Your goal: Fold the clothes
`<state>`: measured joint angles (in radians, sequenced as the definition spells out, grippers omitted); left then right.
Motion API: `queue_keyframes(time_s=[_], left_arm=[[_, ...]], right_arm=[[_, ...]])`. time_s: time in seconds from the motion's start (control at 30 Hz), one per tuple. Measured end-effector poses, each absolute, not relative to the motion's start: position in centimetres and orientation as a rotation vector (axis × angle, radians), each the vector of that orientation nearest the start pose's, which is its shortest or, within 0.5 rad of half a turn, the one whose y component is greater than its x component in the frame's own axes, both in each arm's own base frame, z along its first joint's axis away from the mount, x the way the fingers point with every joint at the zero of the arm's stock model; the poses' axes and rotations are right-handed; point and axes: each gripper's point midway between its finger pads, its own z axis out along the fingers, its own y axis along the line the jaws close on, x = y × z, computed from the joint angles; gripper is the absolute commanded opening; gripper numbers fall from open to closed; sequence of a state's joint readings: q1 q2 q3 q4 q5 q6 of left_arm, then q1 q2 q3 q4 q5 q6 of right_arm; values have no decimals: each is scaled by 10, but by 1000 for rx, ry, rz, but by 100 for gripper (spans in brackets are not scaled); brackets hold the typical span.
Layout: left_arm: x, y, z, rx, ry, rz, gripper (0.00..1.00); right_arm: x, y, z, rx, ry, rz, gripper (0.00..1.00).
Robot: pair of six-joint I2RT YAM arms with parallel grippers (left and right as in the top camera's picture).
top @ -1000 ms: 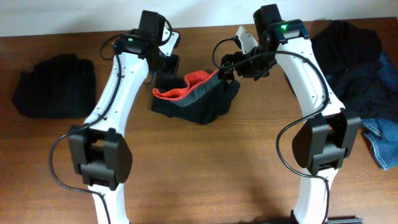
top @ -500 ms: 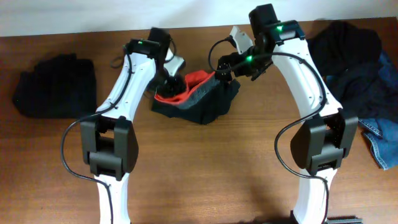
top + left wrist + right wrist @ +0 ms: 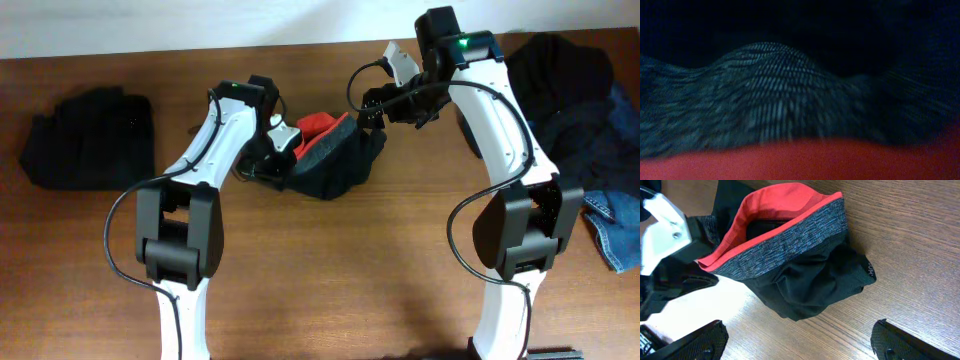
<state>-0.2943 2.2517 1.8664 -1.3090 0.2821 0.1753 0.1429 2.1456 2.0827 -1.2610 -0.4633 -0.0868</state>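
The trousers (image 3: pixel 335 165) lie bunched between the arms, with the left gripper (image 3: pixel 285 148) pressed into their waistband (image 3: pixel 790 240), its grip hidden, and the right gripper (image 3: pixel 370 108) spread wide just above, holding nothing.

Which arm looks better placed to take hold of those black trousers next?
Left, probably: the left gripper sits at the grey waistband of the trousers, fabric filling its camera, while the right gripper hangs open above, touching nothing.
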Motion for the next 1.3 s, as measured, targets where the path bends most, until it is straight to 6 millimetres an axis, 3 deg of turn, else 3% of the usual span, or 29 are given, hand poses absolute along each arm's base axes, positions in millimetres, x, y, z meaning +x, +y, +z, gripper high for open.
queue_keyframes(time_s=[0.2,0.27,0.37,0.5,0.53,0.63,0.7,0.97,1.1,1.27,1.3], left_arm=[[397,-165,46,674,3090,-461,1],[420,-160,60,598,3031,-459,0],[433,-149,70,536,2997,-456,1],[441,-131,81,460,2980,-455,1],[442,-127,82,447,2978,-454,1],[445,-119,83,419,2977,-452,0],[445,-117,83,413,2977,-452,0],[448,-107,83,380,2979,-447,0],[451,-90,83,323,2980,-444,0],[460,-58,85,219,2962,-431,0],[461,-51,86,196,2959,-429,1]], right_arm=[[466,159,164,-466,2722,660,97],[470,173,165,-518,2682,629,93],[473,193,158,-577,2662,594,84],[472,213,126,-636,2701,574,75],[472,219,107,-654,2729,568,75],[471,221,73,-660,2791,559,75],[471,221,65,-672,2798,555,75],[480,235,67,-825,2678,592,75],[475,242,68,-879,2655,629,75],[465,252,69,-952,2637,674,64],[463,255,69,-966,2635,676,58]])
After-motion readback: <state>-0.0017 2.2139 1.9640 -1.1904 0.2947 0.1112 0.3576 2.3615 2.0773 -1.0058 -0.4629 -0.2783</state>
